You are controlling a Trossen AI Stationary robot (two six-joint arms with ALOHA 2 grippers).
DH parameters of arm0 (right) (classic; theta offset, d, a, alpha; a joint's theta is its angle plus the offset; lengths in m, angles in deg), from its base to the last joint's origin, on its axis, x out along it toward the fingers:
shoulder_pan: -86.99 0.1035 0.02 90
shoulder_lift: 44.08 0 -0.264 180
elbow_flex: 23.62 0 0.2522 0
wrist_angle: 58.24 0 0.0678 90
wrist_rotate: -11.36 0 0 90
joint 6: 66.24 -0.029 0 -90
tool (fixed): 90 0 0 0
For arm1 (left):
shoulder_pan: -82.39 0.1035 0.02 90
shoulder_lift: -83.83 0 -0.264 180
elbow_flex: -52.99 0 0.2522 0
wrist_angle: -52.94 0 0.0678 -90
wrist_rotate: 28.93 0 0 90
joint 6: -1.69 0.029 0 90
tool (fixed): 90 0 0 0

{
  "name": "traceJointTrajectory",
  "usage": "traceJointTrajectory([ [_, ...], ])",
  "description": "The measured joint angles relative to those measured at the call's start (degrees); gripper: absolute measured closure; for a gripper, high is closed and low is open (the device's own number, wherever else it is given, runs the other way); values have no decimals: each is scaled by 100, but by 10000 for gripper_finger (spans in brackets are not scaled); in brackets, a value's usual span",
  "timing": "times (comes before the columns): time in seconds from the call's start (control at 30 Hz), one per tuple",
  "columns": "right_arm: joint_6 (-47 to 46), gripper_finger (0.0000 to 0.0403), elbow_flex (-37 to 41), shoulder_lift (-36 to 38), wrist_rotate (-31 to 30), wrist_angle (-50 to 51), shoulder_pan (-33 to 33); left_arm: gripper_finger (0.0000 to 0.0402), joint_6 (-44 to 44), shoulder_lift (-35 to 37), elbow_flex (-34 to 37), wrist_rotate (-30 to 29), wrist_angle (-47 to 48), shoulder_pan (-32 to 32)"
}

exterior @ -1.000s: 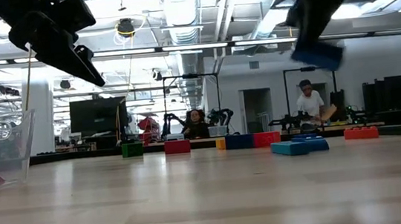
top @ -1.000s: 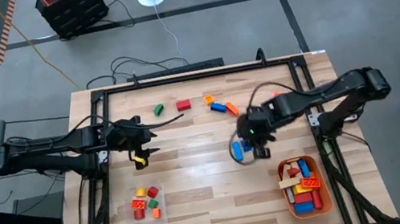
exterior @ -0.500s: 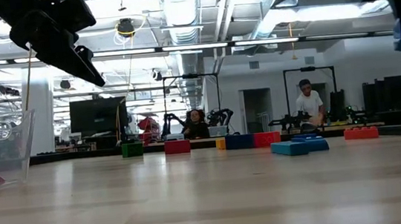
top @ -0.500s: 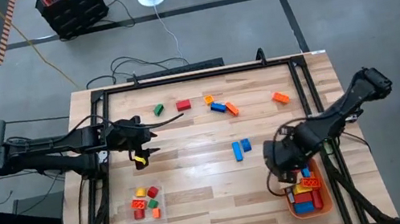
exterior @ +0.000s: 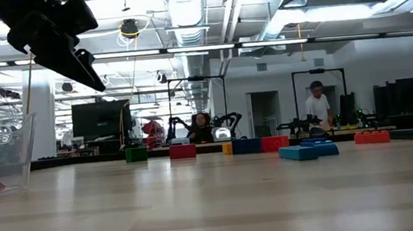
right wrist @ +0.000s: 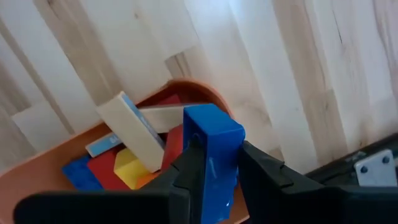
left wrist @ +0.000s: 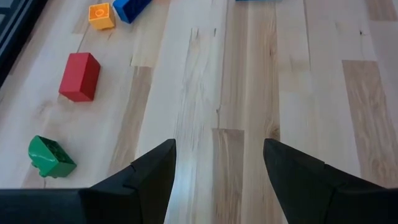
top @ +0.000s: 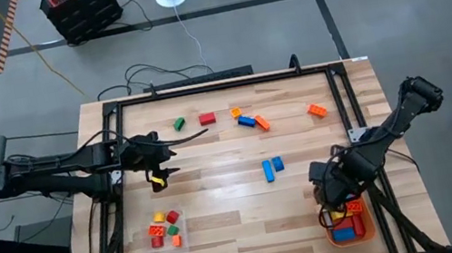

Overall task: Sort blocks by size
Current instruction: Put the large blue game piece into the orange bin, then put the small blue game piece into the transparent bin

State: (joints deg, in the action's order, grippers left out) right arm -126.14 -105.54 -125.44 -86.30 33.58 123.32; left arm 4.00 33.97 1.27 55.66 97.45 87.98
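The right end effector (right wrist: 214, 171) is clenched on a blue bar (right wrist: 211, 158) and hangs over the far edge of the orange tray (top: 368, 230), at the bench's (top: 222, 210) front right. The bar is not yet released. In the tray lie other long pieces: a tan bar (right wrist: 134, 134), red, blue and yellow ones, loosely heaped.

The left end effector (left wrist: 217, 180) waits over the bench's left side, its fingers spread wide and grasping nothing.

The clear tray (top: 166, 245) at the front left holds about 5 short blocks in red, orange, yellow and green. So both piles are well begun: short ones on the left, long ones on the right.

Left loose on the bench:
- a green block (top: 179, 124) and a red block (top: 206, 119) near the far edge;
- a small orange block (top: 236, 112), a blue bar (top: 246, 121) and an orange bar (top: 261, 123) close together, right of the red block;
- another orange bar (top: 316, 110) farther right;
- 2 blue pieces (top: 272, 167) side by side mid-bench.

By my count some 8 pieces wait, besides the bar in hand. I judge the task past halfway, with this drop the step now due.
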Motion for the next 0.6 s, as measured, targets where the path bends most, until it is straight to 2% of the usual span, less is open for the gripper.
traceJointTrajectory([
  [0.3, -371, 238, 0, -2, 11, 224, 119, 166, 0, 0, 0, 0, -9, 0],
  [0.6, -145, 209, 0, -4, 23, 273, 13, 166, 6, 0, 0, 0, -15, 0],
])
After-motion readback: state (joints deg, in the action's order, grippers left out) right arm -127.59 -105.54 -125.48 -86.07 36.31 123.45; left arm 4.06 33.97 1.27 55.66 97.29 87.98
